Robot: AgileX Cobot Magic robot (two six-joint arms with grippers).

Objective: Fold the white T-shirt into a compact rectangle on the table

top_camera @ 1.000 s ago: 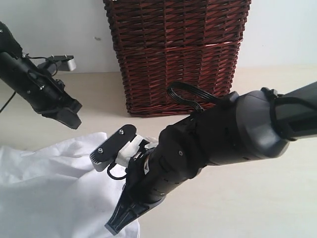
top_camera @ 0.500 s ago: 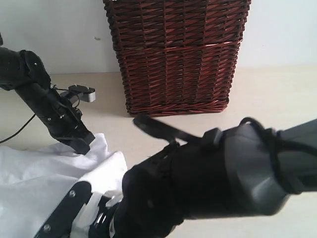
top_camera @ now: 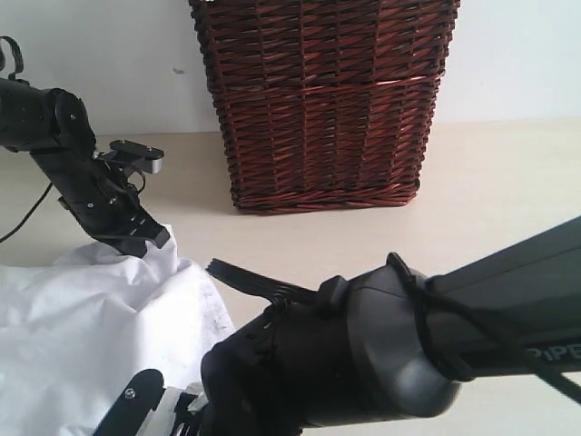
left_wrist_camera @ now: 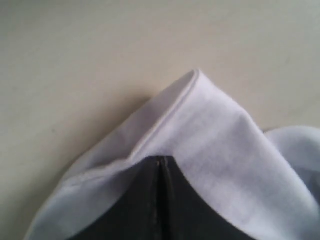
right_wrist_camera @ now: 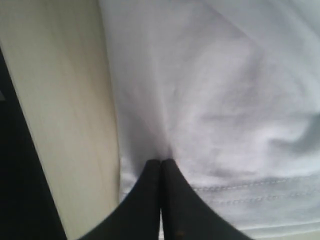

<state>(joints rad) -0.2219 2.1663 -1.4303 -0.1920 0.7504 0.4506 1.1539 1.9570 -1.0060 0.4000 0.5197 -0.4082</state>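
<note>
Pale table (top_camera: 508,182) before a wicker basket (top_camera: 327,100): two-point grasp of the white T-shirt (top_camera: 82,336).
The left gripper (left_wrist_camera: 161,161) and right gripper (right_wrist_camera: 161,162) are clamped on hemmed fabric. Within the last few seconds the left was lowered onto the shirt's far edge, so a fold is judged ready to begin. The shirt is bunched at the near left, and its long axis cannot be told.

A robot test station, dressed with household laundry props. A wide, pale beige desk (top_camera: 508,182) stands against a plain white wall (top_camera: 109,54). Two black robot arms reach over it, the left arm (top_camera: 73,154) and the right arm (top_camera: 408,354). A dark red-brown wicker basket (top_camera: 327,100) and a white T-shirt (top_camera: 82,336) supply the home-like touch. A thin black cable (top_camera: 25,216) trails over the desk.
</note>
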